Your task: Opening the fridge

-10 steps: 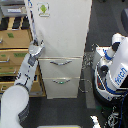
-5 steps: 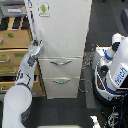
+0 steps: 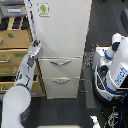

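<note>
We find the fridge (image 3: 62,35) standing upright at the centre of the exterior view, its large upper door bearing a small green-figure sticker (image 3: 43,8) near the top. Below the door sit two drawers, an upper drawer (image 3: 60,66) and a lower drawer (image 3: 61,86), each with a curved silver handle. The door's edge on the exterior view's left shows as a thin pale strip flush with the body, the door still shut. The robot arm (image 3: 21,82) rises from the lower left corner, and its gripper (image 3: 35,46) sits against that left edge, just above the upper drawer; we cannot tell whether the claw is clenched on the edge or released. Close on the left stands a tan wooden cabinet (image 3: 12,47), leaving the arm only a narrow channel between it and the fridge side. On the exterior view's right, a white-and-blue robot body (image 3: 114,70) stands near the fridge corner. Dark floor (image 3: 65,112) lies open before the drawers.
</note>
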Tool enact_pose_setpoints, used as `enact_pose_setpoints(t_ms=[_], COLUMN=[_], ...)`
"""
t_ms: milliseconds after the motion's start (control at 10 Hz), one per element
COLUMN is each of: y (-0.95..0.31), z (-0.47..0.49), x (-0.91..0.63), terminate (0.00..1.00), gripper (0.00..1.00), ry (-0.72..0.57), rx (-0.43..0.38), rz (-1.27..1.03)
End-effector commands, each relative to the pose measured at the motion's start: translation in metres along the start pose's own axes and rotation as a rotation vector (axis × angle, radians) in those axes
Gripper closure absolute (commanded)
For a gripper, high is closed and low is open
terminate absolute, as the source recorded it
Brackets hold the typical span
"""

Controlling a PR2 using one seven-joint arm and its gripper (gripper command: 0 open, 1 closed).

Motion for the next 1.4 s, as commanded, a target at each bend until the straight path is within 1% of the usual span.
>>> enact_pose_setpoints(t_ms=[100,600,800,900,1000,1100,1200,1300,1400], y=[-0.023,-0.028,-0.042,-0.099,-0.119,-0.179,-0.241,-0.275,-0.332], z=[-0.014,-0.017,-0.008,0.074,0.115,0.243,0.371,0.445,0.497], x=[-0.016,-0.025,-0.049,-0.176,-0.229,-0.376,-0.533,-0.637,-0.764], terminate=[0.00,0.00,0.00,0.00,0.00,0.00,0.00,0.00,0.00], gripper=[1.00,1.00,1.00,1.00,1.00,1.00,1.00,1.00,1.00], ry=[0.017,0.025,0.012,-0.089,-0.132,-0.261,-0.409,-0.531,-0.680], rx=[-0.007,-0.003,-0.016,-0.034,-0.038,-0.056,-0.011,-0.040,-0.048], rz=[-0.034,-0.043,-0.089,-0.290,-0.357,-0.534,-0.657,-0.689,-0.783])
